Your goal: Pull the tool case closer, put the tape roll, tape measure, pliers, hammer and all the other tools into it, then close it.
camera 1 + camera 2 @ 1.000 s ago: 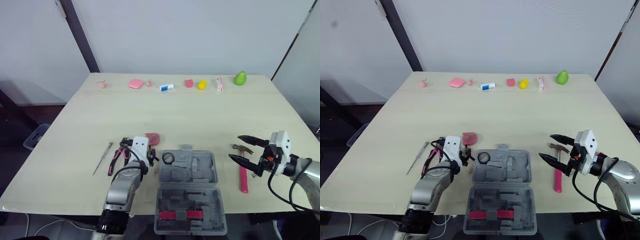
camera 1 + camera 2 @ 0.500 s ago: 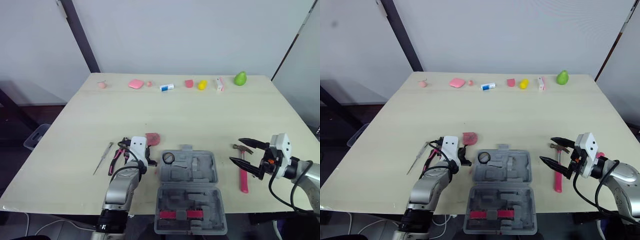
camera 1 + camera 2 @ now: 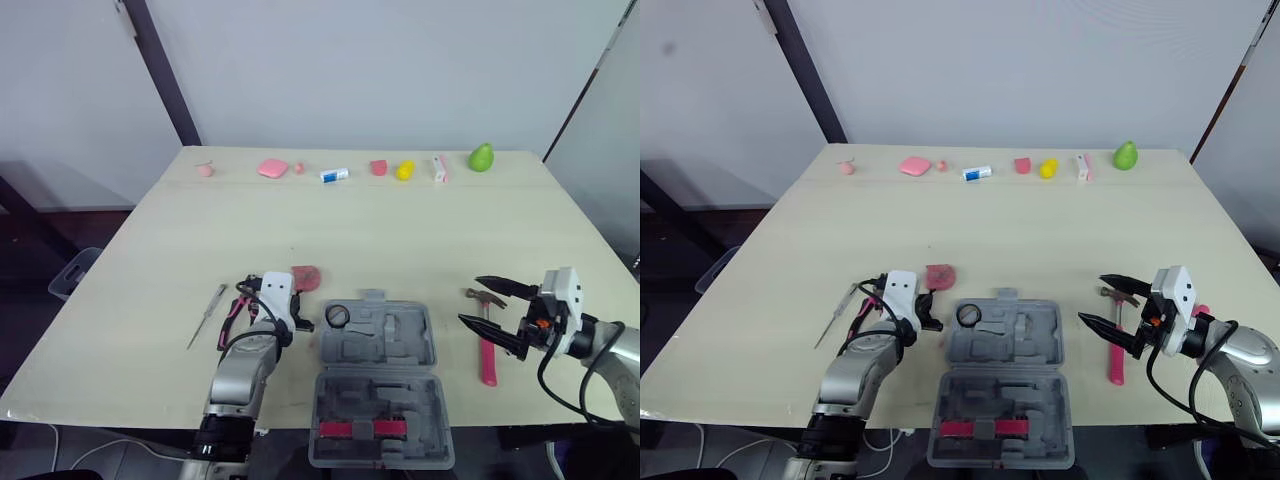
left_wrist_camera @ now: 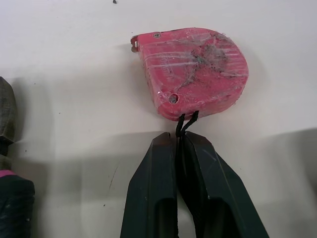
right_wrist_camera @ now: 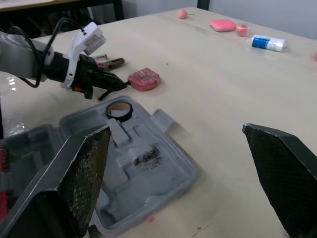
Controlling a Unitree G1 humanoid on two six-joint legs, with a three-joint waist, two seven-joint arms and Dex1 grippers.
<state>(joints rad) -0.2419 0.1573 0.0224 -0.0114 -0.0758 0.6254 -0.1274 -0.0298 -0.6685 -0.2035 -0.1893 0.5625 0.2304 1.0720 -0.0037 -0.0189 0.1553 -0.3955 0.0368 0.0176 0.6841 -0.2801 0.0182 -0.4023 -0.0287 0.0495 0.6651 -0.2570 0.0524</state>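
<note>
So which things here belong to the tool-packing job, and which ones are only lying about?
For the job: tool case, tape roll, tape measure, pliers, screwdriver, hammer.

Just lying about, along the far edge: green pear, yellow piece, small box, red piece, tube, pink bar, pink ball.

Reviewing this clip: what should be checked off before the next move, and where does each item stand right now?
1. Tool case pulled near and open: ok. It lies open at the near edge of the table.
2. Tape roll packed: ok, it sits in the case.
3. Left gripper holding the tape measure: cannot tell. It is shut with its tips at the black strap.
4. Right gripper ready for the hammer: ok, it is open by the hammer's head.
5. Pliers and screwdriver packed: not ok. Both lie on the table, left of the case.
</note>
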